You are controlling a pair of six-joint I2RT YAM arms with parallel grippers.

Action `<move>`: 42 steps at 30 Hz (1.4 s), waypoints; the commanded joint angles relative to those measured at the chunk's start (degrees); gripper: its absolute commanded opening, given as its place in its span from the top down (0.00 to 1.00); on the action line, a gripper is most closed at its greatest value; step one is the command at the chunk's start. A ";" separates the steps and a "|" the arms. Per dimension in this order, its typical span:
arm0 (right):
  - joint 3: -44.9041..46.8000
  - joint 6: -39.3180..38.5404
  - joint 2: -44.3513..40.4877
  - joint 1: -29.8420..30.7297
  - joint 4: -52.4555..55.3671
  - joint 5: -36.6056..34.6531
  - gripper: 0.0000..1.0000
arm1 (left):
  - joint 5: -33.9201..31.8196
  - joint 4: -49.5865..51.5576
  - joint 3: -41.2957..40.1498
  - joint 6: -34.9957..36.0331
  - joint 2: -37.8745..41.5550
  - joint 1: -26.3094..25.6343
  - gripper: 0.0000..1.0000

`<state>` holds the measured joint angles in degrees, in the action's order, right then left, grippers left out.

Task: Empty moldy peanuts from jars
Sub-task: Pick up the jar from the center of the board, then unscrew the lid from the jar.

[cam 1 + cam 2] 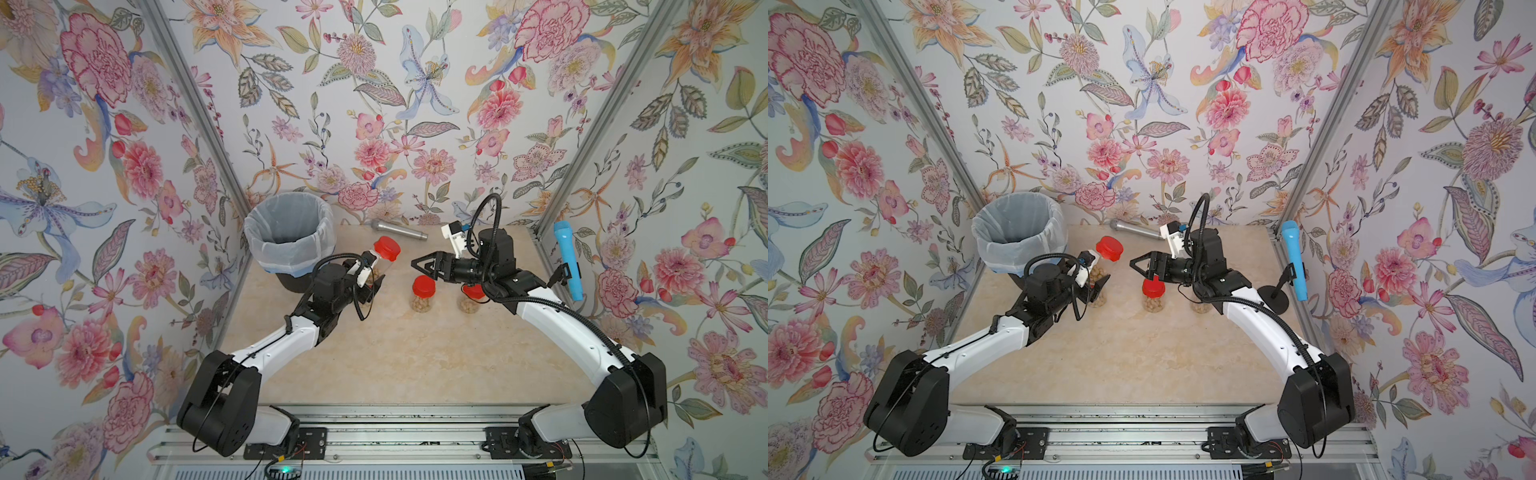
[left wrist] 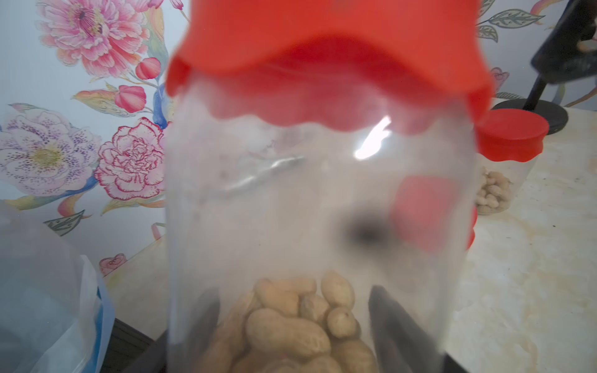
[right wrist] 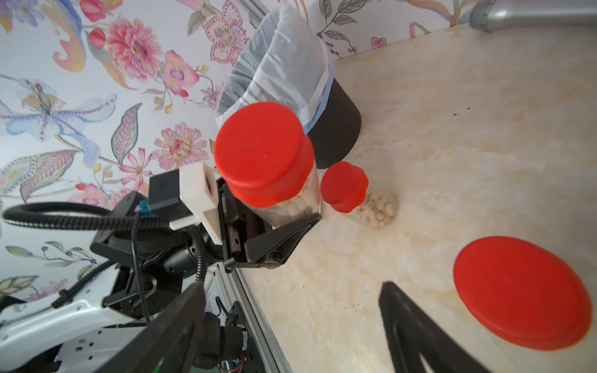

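Jar (image 2: 323, 200) between left tool (image 2: 297, 319) jaws

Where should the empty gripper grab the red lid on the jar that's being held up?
Grab the red lid around its wavy rim, coming straight at its flat top from the side of the right gripper. The left gripper clamps the jar low on its clear body, and the jar leans toward the open right gripper, so the rim is likely free to pinch and twist.

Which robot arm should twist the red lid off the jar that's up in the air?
Probably the right. The left gripper is busy holding that jar. The right gripper is open, empty and pointing at the red lid just across a gap.
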<state>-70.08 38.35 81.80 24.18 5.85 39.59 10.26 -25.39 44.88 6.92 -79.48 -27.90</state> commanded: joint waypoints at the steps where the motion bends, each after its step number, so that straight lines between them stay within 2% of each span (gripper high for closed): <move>1: -4.59 11.83 1.81 -1.37 0.39 6.86 0.20 | -10.80 -6.74 -2.03 4.63 3.13 -3.35 0.69; 4: -10.36 12.94 5.98 -0.98 2.99 9.58 0.24 | -15.46 -8.93 -3.13 7.02 3.94 -5.50 0.69; 8: -17.19 11.40 11.10 0.47 7.46 10.47 0.25 | -18.22 -9.15 -3.47 9.21 3.98 -6.89 0.70; 17: -23.98 8.65 16.14 2.76 11.55 9.16 0.23 | -19.67 -9.97 -4.93 11.05 5.11 -7.70 0.70; 35: -31.64 2.44 21.12 6.83 19.19 4.19 0.19 | -20.01 -9.23 -3.73 13.97 3.06 -8.73 0.71; 42: -32.71 0.72 21.90 7.53 20.56 3.29 0.24 | -20.82 -8.43 -3.67 14.77 2.93 -9.04 0.71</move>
<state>-100.62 41.06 102.83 30.85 24.80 43.83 -9.87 -32.67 40.36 20.21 -76.18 -35.92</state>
